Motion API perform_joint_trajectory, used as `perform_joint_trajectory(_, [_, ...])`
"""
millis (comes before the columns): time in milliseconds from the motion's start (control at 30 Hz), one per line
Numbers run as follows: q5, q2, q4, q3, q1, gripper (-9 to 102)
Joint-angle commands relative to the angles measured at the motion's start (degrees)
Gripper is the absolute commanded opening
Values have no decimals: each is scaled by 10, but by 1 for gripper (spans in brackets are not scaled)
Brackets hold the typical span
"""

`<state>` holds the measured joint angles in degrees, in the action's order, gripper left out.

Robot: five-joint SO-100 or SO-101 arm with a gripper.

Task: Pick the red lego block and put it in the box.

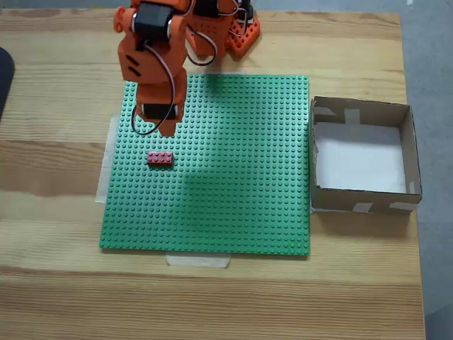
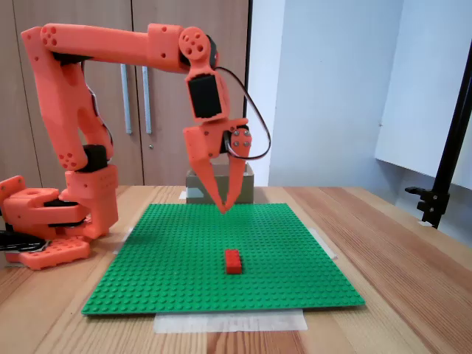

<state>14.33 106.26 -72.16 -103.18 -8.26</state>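
1. You see the small red rectangular plastic lego block (image 1: 160, 159) lying flat on the large green studded baseplate (image 1: 241, 205), close to that plate's left edge in the top-down fixed view and about midway along that edge.
2. In the low fixed view from the table's end, the same red lego block (image 2: 233, 260) sits on the green baseplate (image 2: 169, 280) near its middle, nearer the front edge than the back edge.
3. Your orange two-finger gripper (image 2: 223, 208) hangs above the baseplate with its tips pointing down; the 2 fingers meet at their tips, so it is closed and holds nothing.
4. The gripper is clear of the block: its tips are in the air, above and behind the block in that low view.
5. In the top-down view the orange arm (image 1: 152, 64) reaches in over the baseplate's top left corner, and the gripper's tips show just below its black motor there.
6. The square shallow brown cardboard box (image 1: 407, 142) with a white bottom stands on the wooden table (image 1: 212, 297) just beside the baseplate's right edge, near the table's right edge.
7. Pale tape patches show on the box walls, and nothing lies inside it.
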Motion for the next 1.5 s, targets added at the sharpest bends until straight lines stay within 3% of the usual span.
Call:
perform_joint_trajectory(0, [11,-14,-6,32,-4,2])
perform_joint_trajectory(200, [28,-56,-12,47,-21,9])
perform_joint_trajectory(400, [50,-77,-12,49,-36,29])
perform_joint_trajectory(1100, [111,-109,18,34,-67,29])
perform_joint_trajectory(1467, [74,-110,62,-7,-66,29])
